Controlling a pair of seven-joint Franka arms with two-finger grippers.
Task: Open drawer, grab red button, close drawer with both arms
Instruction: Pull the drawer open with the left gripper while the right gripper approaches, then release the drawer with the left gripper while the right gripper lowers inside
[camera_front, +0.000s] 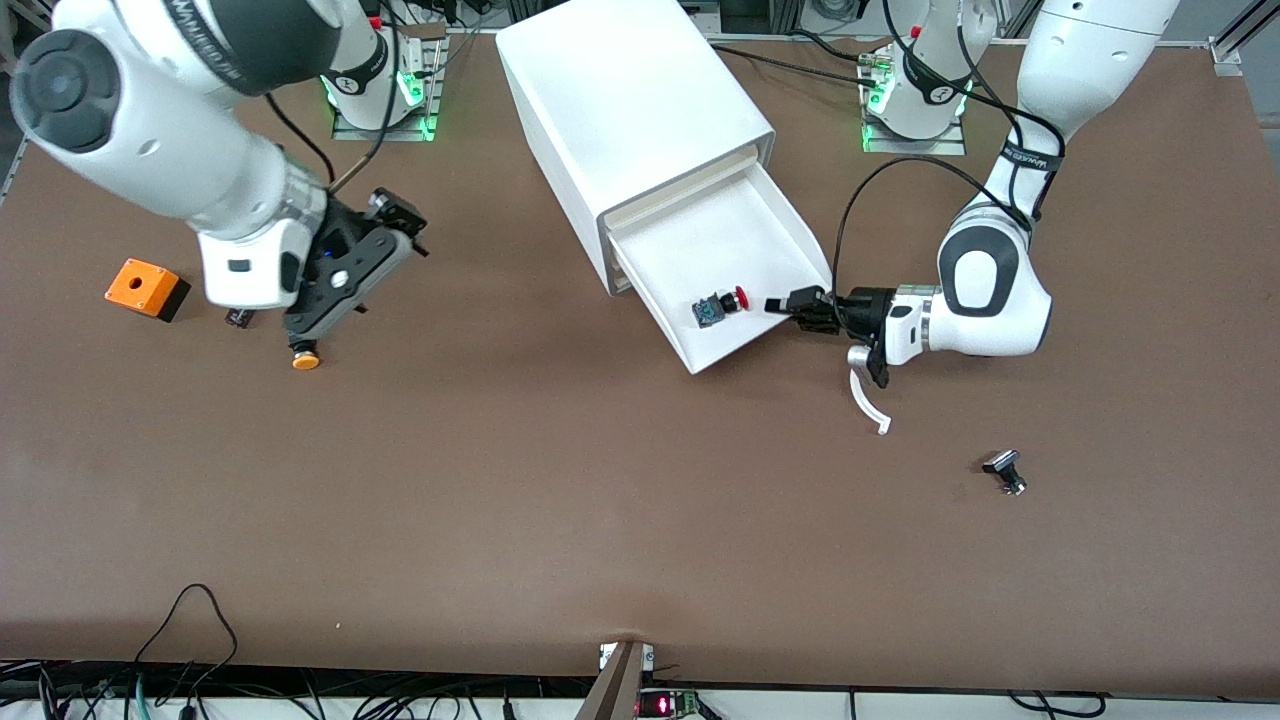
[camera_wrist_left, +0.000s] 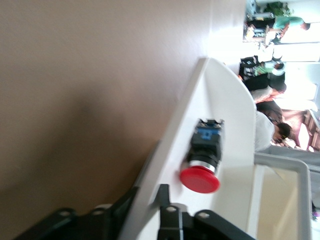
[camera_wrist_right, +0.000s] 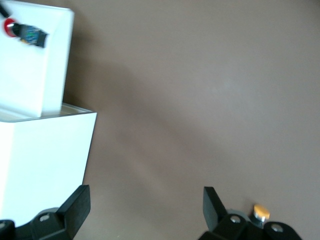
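Note:
The drawer stands pulled out of the white cabinet. The red-capped button lies on its side in the drawer, close to the drawer's front wall. My left gripper is at that front wall toward the left arm's end, one finger inside and one outside, slightly open and letting go of the wall. In the left wrist view the button lies just ahead of the left gripper on the drawer. My right gripper is open and empty over the table beside an orange-capped button. The right wrist view shows the right gripper wide open.
An orange box sits toward the right arm's end of the table. A small silver-black part lies toward the left arm's end, nearer the front camera than the drawer. The right wrist view shows the cabinet, the drawer and the orange-capped button.

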